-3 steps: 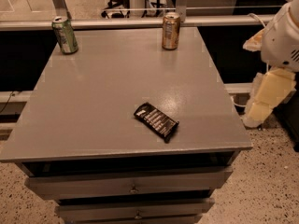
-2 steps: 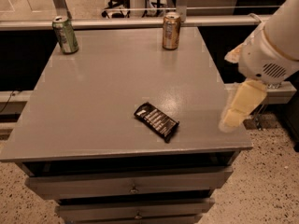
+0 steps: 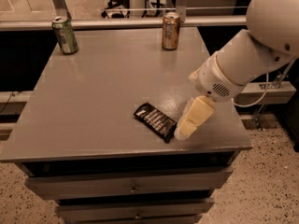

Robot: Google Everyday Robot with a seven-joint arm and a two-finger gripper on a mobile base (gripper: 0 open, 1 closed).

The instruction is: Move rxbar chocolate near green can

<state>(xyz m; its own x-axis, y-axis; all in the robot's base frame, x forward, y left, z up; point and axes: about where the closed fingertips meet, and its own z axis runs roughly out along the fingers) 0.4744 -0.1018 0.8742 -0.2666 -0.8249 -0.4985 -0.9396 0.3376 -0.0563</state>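
A single flat, black, rectangular rxbar chocolate wrapper (image 3: 155,121) with whitish lines of print lies on the grey, square-topped desk (image 3: 93,92), in the lower middle of the frame. It lies flat and is set on a diagonal, its upper end toward the left and its lower end toward the right, close to the desk's front edge.

Two drink cans stand upright along the far edge of the desk. One is the slim pale-green can with a silver top (image 3: 65,35), at the upper left of the frame near the back left corner. The other is a gold-brown can (image 3: 171,31) at the upper middle. The two cans are well apart from each other, and the bar is well apart from both; the green can is the farther of the two from it.

One thick white robot arm (image 3: 252,55) comes in from the upper right of the frame and slopes down to the left over the desk's right side. At its end the one cream-coloured hand (image 3: 181,133) points down and left, its tip right at the lower right end of the bar. Whether it touches the wrapper cannot be told, nor how far open it is; it has not lifted anything.

Below the desk top, two grey drawer fronts (image 3: 131,185) show, each with one small knob.
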